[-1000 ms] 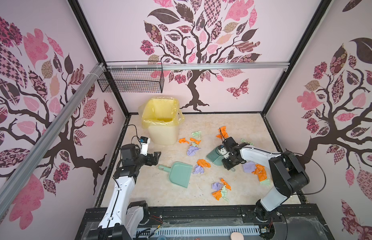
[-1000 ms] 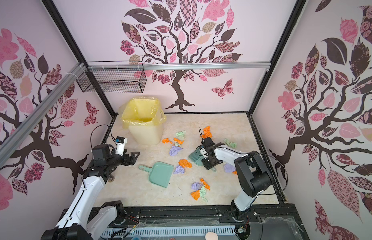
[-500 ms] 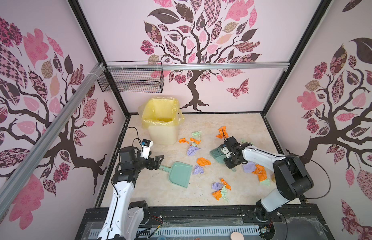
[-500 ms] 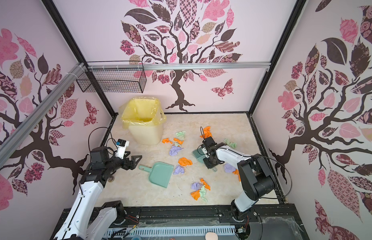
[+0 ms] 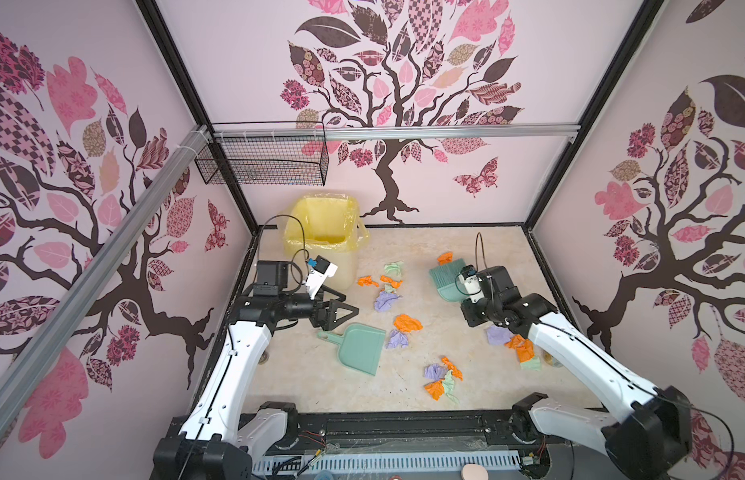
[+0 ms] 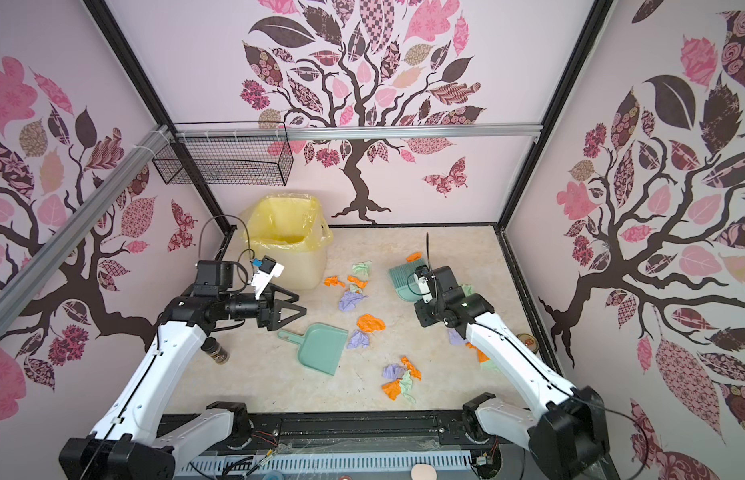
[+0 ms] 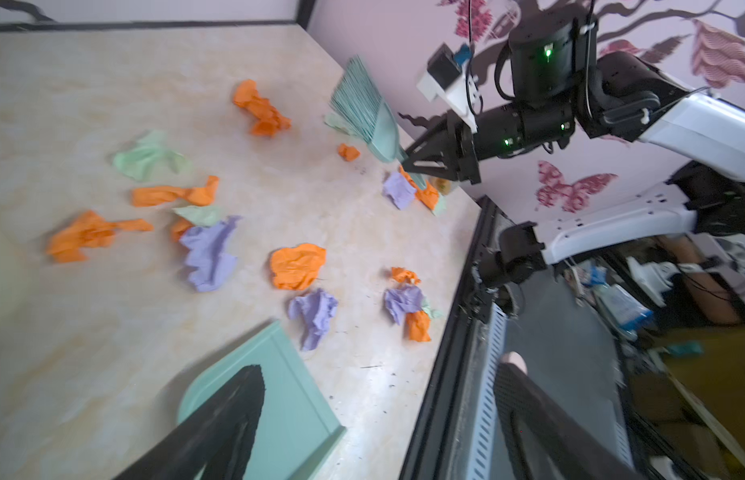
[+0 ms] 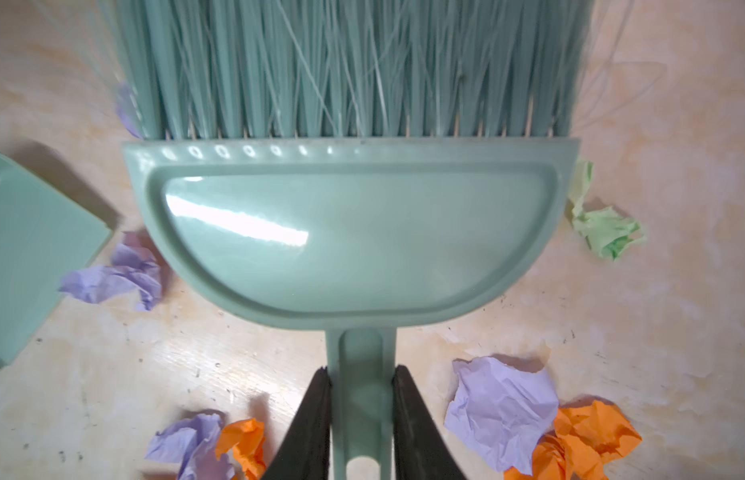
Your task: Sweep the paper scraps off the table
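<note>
Crumpled paper scraps in orange [image 5: 407,323], lilac [image 5: 387,300] and pale green [image 5: 393,268] lie scattered over the middle and right of the beige table [image 5: 304,382]. One cluster [image 5: 441,380] sits near the front, and more scraps [image 5: 516,345] lie under the right arm. My right gripper [image 8: 361,374] is shut on the handle of a teal brush [image 5: 445,276], whose bristles point toward the back wall. A teal dustpan [image 5: 360,349] lies flat at centre left. My left gripper [image 5: 350,305] is open and empty, just above and behind the dustpan's handle.
A bin lined with a yellow bag [image 5: 323,245] stands at the back left. A wire basket [image 5: 262,160] hangs on the wall above it. A small dark jar [image 6: 217,353] stands by the left arm. A tin [image 6: 529,340] sits at the right edge.
My right gripper closed on the brush handle and lifted the brush almost straight up. My left gripper moved right toward the dustpan handle, staying open.
</note>
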`<state>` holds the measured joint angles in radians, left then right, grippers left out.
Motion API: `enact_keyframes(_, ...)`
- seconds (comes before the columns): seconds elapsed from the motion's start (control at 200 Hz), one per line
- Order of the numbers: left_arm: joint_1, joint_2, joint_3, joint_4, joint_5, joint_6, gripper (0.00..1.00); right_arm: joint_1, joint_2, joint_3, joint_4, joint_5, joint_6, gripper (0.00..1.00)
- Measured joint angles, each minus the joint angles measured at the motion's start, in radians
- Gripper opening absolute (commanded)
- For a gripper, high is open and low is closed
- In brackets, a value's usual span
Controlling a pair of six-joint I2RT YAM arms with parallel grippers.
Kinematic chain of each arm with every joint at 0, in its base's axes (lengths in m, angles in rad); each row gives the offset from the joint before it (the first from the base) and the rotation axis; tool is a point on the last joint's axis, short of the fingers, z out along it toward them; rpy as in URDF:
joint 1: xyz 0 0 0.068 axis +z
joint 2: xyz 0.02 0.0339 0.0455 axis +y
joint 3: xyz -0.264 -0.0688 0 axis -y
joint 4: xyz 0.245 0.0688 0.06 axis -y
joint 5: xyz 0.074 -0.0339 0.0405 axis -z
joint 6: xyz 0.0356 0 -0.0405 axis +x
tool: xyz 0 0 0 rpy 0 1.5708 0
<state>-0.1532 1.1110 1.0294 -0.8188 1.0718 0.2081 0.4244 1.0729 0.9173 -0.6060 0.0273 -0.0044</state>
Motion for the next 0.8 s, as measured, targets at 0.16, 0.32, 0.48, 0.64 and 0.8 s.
enact_keyframes(0.16,-0.171,0.135,0.019,0.082,0.008,-0.144,0.88,0.01,-0.129,0.0,0.027,-0.04,0.034,0.19)
enact_keyframes(0.32,-0.273,0.319,0.138,0.146,-0.017,-0.239,0.87,0.014,-0.171,-0.005,0.037,-0.066,0.059,0.19)
enact_keyframes(0.48,-0.314,0.465,0.28,0.203,-0.024,-0.312,0.84,0.018,-0.173,-0.042,0.053,-0.085,0.079,0.19)
enact_keyframes(0.64,-0.354,0.497,0.304,0.295,-0.048,-0.388,0.84,0.019,-0.159,-0.063,0.059,-0.099,0.1,0.19)
enact_keyframes(0.8,-0.409,0.512,0.318,0.34,-0.082,-0.414,0.84,0.02,-0.117,-0.063,0.091,-0.118,0.121,0.19)
